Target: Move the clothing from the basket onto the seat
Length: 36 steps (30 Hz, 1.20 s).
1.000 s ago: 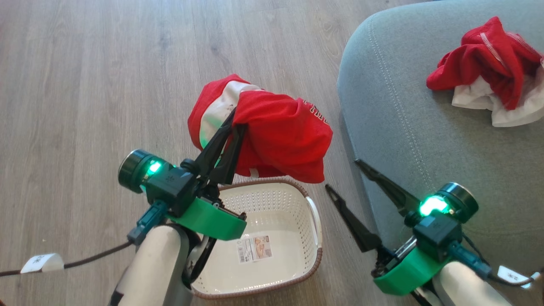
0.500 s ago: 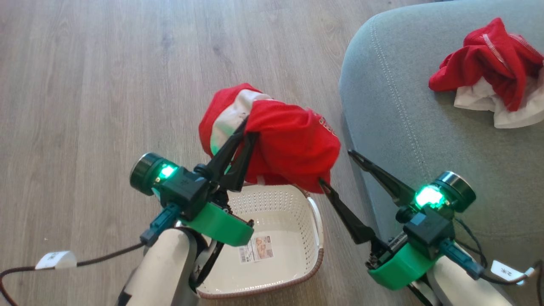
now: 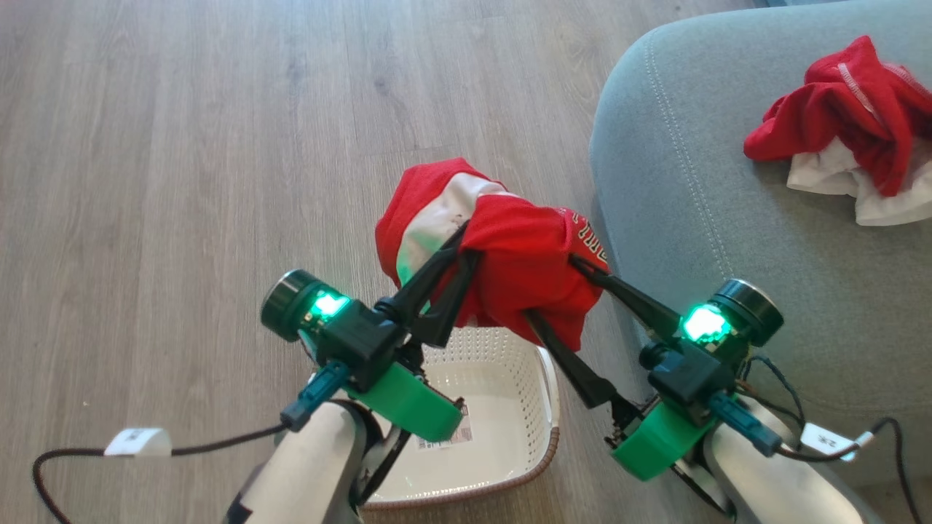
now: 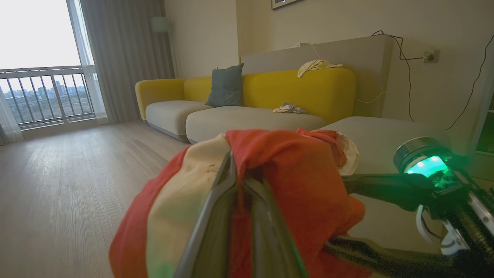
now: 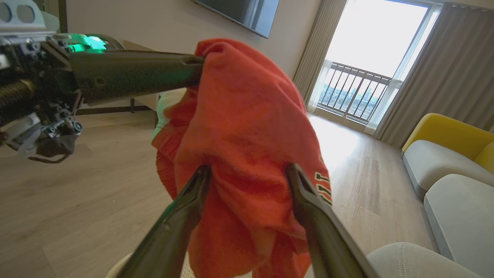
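While left gripper [image 3: 470,241] pinches clothing [image 3: 526,256] above basket [image 3: 511,351], right gripper [image 3: 551,286], spread, straddles it.

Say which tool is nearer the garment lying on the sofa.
Right. The right tool, open around the held garment, is left of the sofa garment; the left tool is farther left.

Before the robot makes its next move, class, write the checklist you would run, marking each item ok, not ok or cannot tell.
1. left gripper shut on held garment: ok.
2. right gripper closed on it: not ok; open, fingers either side of the fabric.
3. Hem clear of basket: cannot tell.
4. Bare room on seat: ok.
5. other garment lying on seat: ok.
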Motion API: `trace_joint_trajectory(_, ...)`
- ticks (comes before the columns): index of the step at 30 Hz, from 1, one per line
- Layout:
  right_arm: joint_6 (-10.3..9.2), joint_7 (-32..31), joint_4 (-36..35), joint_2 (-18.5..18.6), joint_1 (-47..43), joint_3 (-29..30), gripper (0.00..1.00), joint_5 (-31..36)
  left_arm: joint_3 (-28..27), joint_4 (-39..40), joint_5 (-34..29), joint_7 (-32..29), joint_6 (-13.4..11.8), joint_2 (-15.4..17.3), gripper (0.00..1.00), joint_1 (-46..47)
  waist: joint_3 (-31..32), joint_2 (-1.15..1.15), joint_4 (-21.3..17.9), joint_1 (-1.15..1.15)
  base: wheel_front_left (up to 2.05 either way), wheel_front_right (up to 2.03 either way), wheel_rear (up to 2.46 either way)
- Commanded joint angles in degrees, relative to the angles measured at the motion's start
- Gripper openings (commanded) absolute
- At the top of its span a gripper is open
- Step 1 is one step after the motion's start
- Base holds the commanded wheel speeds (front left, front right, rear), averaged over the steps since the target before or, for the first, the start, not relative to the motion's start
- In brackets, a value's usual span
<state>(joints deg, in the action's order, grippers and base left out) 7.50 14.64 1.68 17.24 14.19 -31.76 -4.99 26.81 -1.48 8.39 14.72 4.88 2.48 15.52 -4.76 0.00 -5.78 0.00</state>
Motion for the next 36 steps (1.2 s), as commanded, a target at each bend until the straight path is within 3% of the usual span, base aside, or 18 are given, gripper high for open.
trace_joint_trajectory(1, -0.01, 0.4, -0.8, -0.5, 2.1, -1.0, 1.00, 0.5, -0.9, 1.8, -0.5, 0.3, 0.1, 0.4, 0.00, 3.2, 0.0, 0.00, 0.2, 0.00, 0.00, 0.00, 0.00)
trace_joint_trajectory(15, -0.01, 0.4, 4.2, -2.6, 5.4, -4.7, 1.00, 1.0, 4.5, 0.7, 0.2, 0.3, 0.5, 0.4, 0.00, 3.5, 0.4, 0.00, 1.5, 0.00, 0.00, 0.00, 0.00)
trace_joint_trajectory(25, -0.01, 0.4, 6.2, -5.0, 5.1, -2.6, 1.00, 0.9, 6.5, -0.2, 0.7, 0.3, 0.5, 0.4, 0.00, 2.5, 1.5, 0.00, 2.7, 0.00, 0.00, 0.00, 0.00)
trace_joint_trajectory(26, -0.01, 0.4, 6.5, -5.3, 5.0, -2.2, 0.49, 0.9, 6.5, -0.3, 0.7, 0.3, 0.5, 0.4, 0.00, 2.4, 1.5, 0.00, 2.8, 0.00, 0.00, 0.00, 0.00)
trace_joint_trajectory(28, -0.01, 0.4, 6.8, -5.7, 4.9, -1.7, 0.00, 1.1, 6.5, -0.4, 0.8, 0.3, 0.5, 0.4, 0.00, 2.3, 1.6, 0.00, 2.9, 0.00, 0.00, 0.00, 0.00)
trace_joint_trajectory(36, -0.01, 0.4, 5.7, -7.5, 3.9, 1.4, 0.00, 1.8, 5.9, -0.2, 0.7, 0.3, 0.4, 0.4, 0.00, 2.1, 1.4, 0.00, 3.1, 0.00, 0.00, 0.00, 0.00)
